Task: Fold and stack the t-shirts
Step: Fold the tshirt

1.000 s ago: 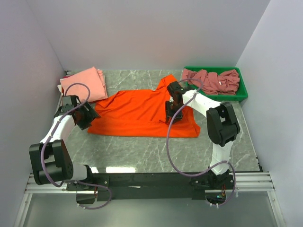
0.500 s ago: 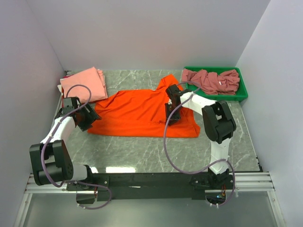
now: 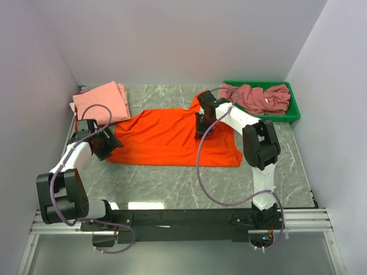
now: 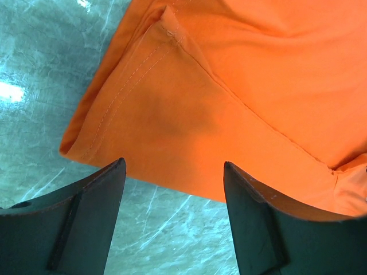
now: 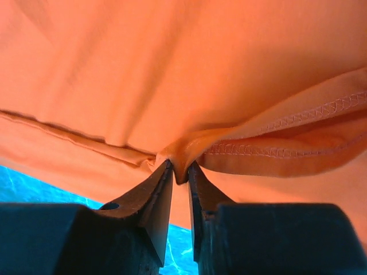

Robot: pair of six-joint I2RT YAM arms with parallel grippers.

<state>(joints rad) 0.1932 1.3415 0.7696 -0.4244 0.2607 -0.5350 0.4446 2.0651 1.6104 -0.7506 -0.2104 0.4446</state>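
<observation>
The bright orange t-shirt (image 3: 172,137) lies spread across the middle of the table, also filling the left wrist view (image 4: 229,86) and the right wrist view (image 5: 172,69). My right gripper (image 3: 202,127) is shut on a pinched fold of the orange shirt (image 5: 180,166) near its right side. My left gripper (image 3: 109,144) is open and empty at the shirt's left corner, its jaws' tips over the hem (image 4: 172,189). A folded salmon-pink t-shirt (image 3: 102,102) lies at the back left. Dusty rose t-shirts (image 3: 255,97) are heaped in the bin.
A green plastic bin (image 3: 293,112) stands at the back right, close to the right arm. The grey marble table (image 3: 172,183) is walled on the left, back and right. The pink stack sits just behind the left gripper.
My right gripper has moved back and left, dragging the orange shirt's fold with it. The left gripper has shifted slightly toward the shirt's left corner.
</observation>
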